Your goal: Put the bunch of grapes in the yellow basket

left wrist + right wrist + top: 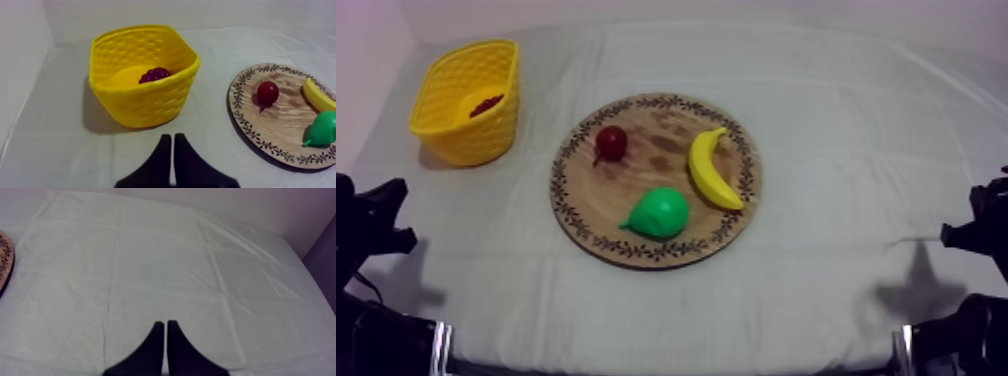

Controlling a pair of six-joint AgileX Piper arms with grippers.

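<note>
where the grey-white cloth (pixel 836 250) runs to pale walls (pixel 366 40), the bunch of grapes (pixel 486 104) lies in the yellow basket (pixel 486 140) at the top view's upper left, long axis slanting lower left to upper right. the left wrist view adds its beaded surface. left gripper (pixel 172 136) and right gripper (pixel 165 322) each sit pressed together, holding nothing.

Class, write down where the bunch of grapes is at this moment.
In the top view the bunch of grapes lies inside the yellow basket at the far left of the table, left of the wooden board.
</note>
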